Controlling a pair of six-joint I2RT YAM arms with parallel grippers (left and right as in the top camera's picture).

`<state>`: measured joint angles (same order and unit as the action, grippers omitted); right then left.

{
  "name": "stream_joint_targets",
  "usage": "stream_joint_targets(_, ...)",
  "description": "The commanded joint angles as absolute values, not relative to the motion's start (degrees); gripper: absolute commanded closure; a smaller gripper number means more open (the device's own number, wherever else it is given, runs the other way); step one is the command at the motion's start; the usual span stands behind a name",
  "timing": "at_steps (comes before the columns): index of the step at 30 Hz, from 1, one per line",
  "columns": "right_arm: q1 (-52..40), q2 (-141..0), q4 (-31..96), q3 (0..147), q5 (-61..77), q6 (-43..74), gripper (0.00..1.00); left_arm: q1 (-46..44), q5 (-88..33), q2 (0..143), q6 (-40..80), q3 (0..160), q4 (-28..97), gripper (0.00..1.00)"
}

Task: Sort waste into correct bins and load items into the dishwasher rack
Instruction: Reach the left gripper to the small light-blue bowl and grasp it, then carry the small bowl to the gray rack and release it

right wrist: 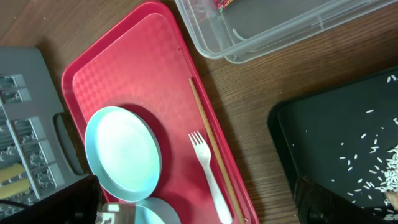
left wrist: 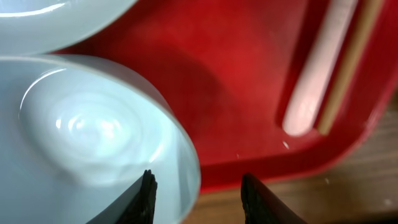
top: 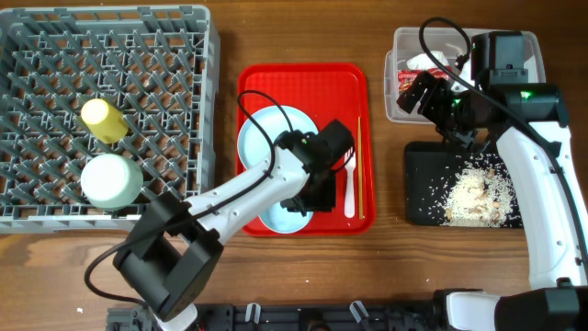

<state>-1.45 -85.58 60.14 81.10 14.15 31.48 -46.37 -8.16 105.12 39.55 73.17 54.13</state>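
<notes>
1. Straddling the rim of the light blue bowl (left wrist: 93, 130), the left gripper (left wrist: 196, 180) has its jaws apart, with one finger inside the bowl and one outside. A strip of red tray (left wrist: 249, 93) shows between the outer finger and the bowl wall, so the rim is not clamped.
2. The bowl sits at the tray's near end, just in front of the round plate (top: 266, 138).
3. The fork (top: 350, 184) and chopsticks (top: 360, 170) lie side by side along the tray's right side.
4. The black tray (top: 423, 184), right of the red tray, holds the rice scraps (top: 478, 193).
5. The right gripper (top: 411, 92) hovers over the clear tub (top: 459, 32) with its jaws spread wide and empty. The tub holds the wrapper (top: 413, 69).
6. The dishwasher rack (top: 156, 55), far left, carries the pale green bowl (top: 111, 179) and, behind it, the yellow cup (top: 104, 121).
</notes>
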Motion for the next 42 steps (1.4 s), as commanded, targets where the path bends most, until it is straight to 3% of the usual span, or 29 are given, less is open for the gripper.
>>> stream_joint_targets(1,-1.5,-85.2,60.0,82.1,14.7,31.9,0.0,-48.2,-4.8,105.9,40.9,67.2,47.7,0.58)
stream_joint_targets(5,-1.5,-85.2,60.0,82.1,14.7,31.9,0.0,-50.9,-0.3,105.9,40.7,63.6,43.9,0.61)
stream_joint_targets(12,-1.5,-85.2,60.0,82.1,14.7,31.9,0.0,-54.5,12.4,106.0,37.5,63.6,43.5,0.83)
stream_joint_targets(18,-1.5,-85.2,60.0,82.1,14.7,31.9,0.0,-54.5,14.0,109.3,34.4,63.6,40.8,0.96)
stream_joint_targets(26,-1.5,-85.2,60.0,82.1,14.7,31.9,0.0,-54.5,18.1,110.7,31.8,63.9,41.6,0.96)
stream_joint_targets(33,-1.5,-85.2,60.0,82.1,14.7,31.9,0.0,-55.1,19.9,110.1,32.0,71.2,53.2,0.96)
stream_joint_targets(42,-1.5,-85.2,60.0,82.1,14.7,31.9,0.0,-54.8,34.2,109.2,31.9,78.1,59.0,0.96)
